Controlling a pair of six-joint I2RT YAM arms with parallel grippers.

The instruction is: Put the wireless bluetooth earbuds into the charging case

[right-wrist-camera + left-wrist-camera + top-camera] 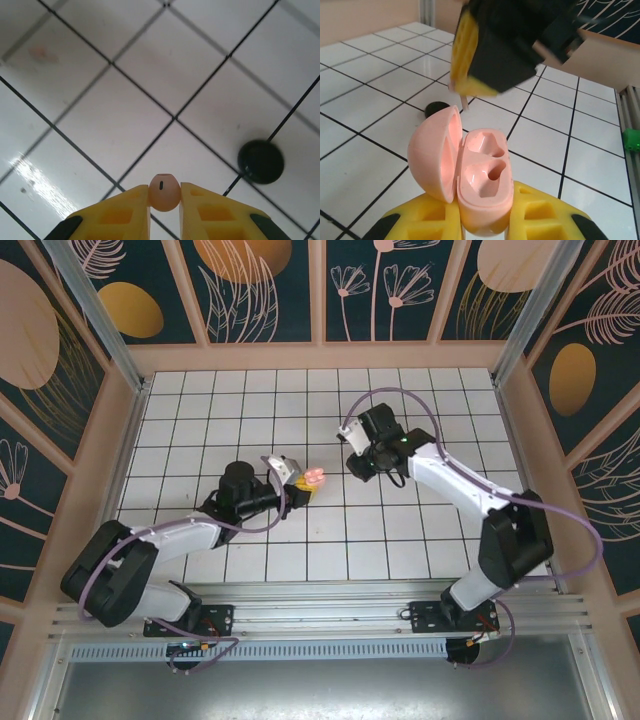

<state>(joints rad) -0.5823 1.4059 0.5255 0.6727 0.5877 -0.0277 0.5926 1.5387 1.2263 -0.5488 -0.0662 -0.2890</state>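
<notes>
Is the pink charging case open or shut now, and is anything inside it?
Open, and empty: the pink charging case has its lid swung aside, and both wells are bare.

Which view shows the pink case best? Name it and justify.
Left wrist: the case sits close up, lid open, both sockets empty, clamped in the left tool. In the top view it is a small pink blob at that tool's tip.

Pinched pink earbud [164, 192]; open pink case [485, 172]
</notes>
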